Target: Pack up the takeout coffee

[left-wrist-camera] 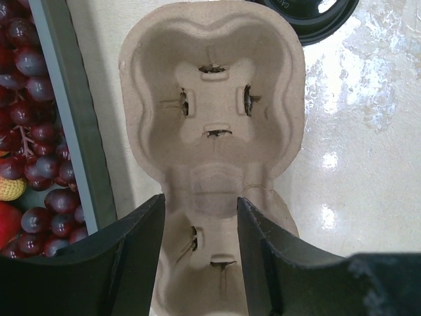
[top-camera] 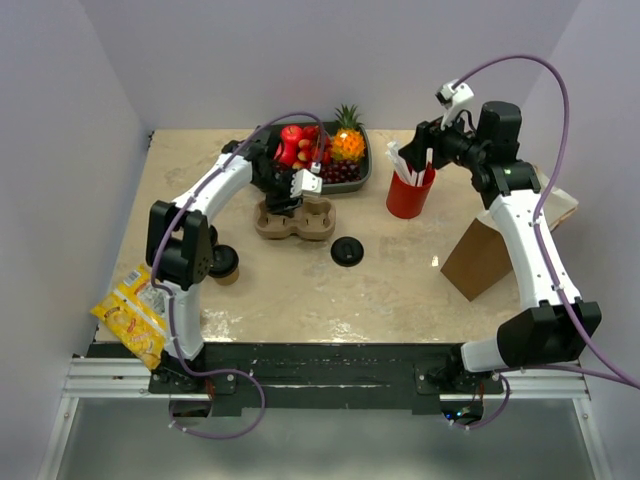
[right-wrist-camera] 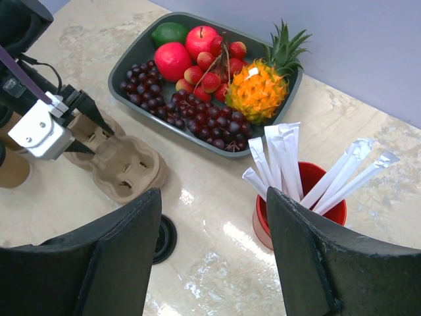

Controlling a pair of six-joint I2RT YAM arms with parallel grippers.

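Coffee waits unpacked: the brown paper cup [top-camera: 227,270] stands on the surface [top-camera: 300,300] beside my left elbow, well apart from the cardboard carrier [left-wrist-camera: 210,112], whose two pockets hold nothing. A round black lid [top-camera: 347,250] lies flat near the carrier; the cup already wears one. My left end effector [left-wrist-camera: 199,204] straddles the carrier's near pocket, fingers partly drawn in, though I cannot tell if they pinch the cardboard. My right end effector [right-wrist-camera: 214,197] hangs spread and empty above the red cup of straws [top-camera: 404,203]. By my judgement, seating the cup in a pocket is all to come.
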